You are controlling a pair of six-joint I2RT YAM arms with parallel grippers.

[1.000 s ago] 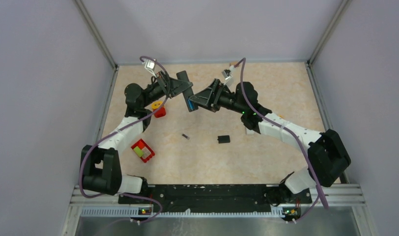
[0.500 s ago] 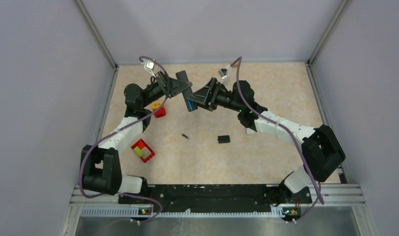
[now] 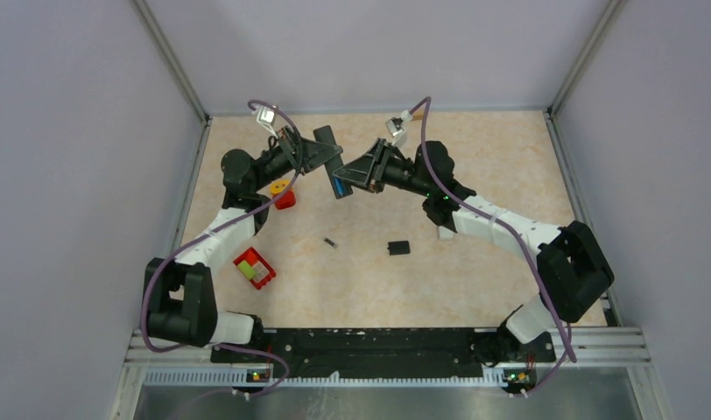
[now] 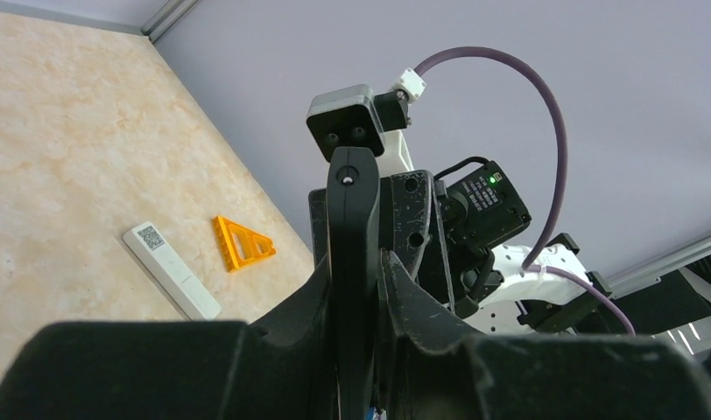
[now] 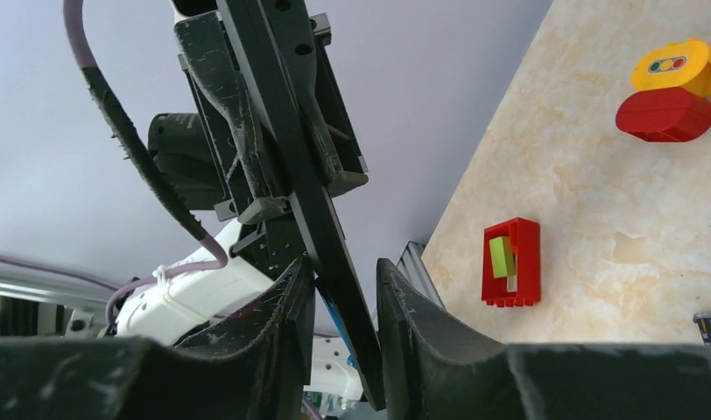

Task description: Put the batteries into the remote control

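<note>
My left gripper point(image 3: 320, 157) is shut on the remote control point(image 3: 327, 147), a slim black bar held up in the air above the back of the table. In the left wrist view the remote control point(image 4: 350, 201) stands edge-on between my left gripper's point(image 4: 356, 258) fingers. My right gripper point(image 3: 348, 175) meets its lower end, where a blue battery point(image 3: 339, 186) shows. Seen from the right wrist, the remote control point(image 5: 313, 210) runs slantwise through my right gripper point(image 5: 343, 271), whose jaws press close on it, the blue battery point(image 5: 336, 322) against its underside. A dark battery point(image 3: 330, 241) lies on the table.
A small flat black square piece point(image 3: 398, 248) lies mid-table. A red block with a yellow top point(image 3: 284, 194) and a red frame holding a green piece point(image 3: 255, 268) sit on the left. A white bar point(image 4: 171, 269) and an orange triangle point(image 4: 241, 242) lie beneath the right arm.
My right gripper's jaws have narrowed onto the remote control's lower end, and the right arm has edged slightly left. The left arm holds still.
</note>
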